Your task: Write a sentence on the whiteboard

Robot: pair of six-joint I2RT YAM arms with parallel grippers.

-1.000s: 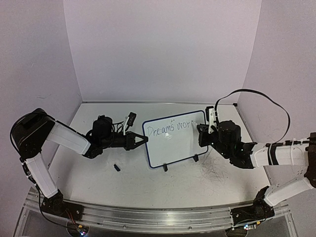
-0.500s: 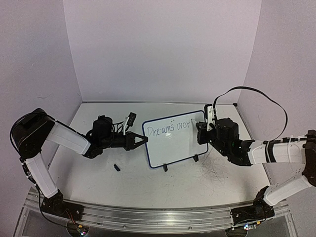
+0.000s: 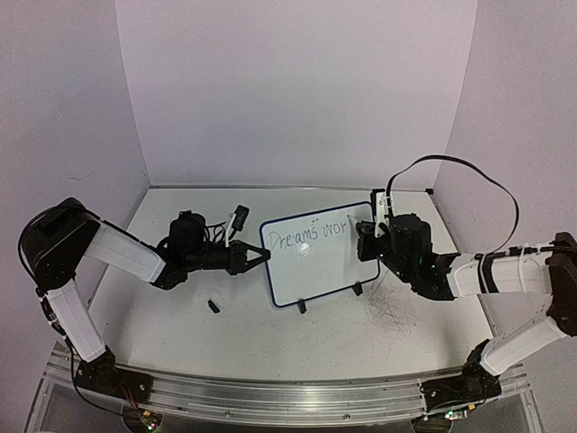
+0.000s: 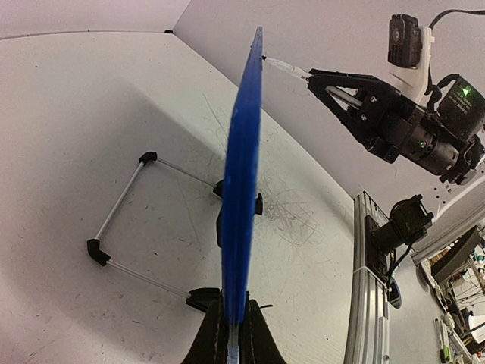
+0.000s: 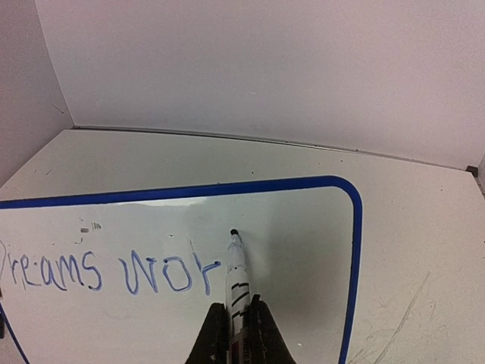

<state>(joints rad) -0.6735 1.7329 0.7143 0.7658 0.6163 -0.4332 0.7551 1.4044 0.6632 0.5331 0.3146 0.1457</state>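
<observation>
Wide white table [image 3: 270, 347], scuffed grey on the right, and the whiteboard [image 3: 315, 262] stands upright near its middle on two black feet [image 3: 302, 307], tilted back a touch. The left claw [image 3: 263, 258] comes in from the left, clamped shut on the board's blue rim at its left edge; the left wrist view has that rim [image 4: 241, 212] pinched between the fingers [image 4: 220, 345]. The right claw [image 3: 362, 238] sits at the board's right edge, closed around a white marker [image 5: 236, 277]. The tip is up against the board's face, just right of the last letter (contact looks real in the left wrist view). The sentence [image 5: 114, 273] reads "Dreams wor" in thin blue along the top line. A small black piece [image 3: 214, 307] lies on the table, near left of the board.
</observation>
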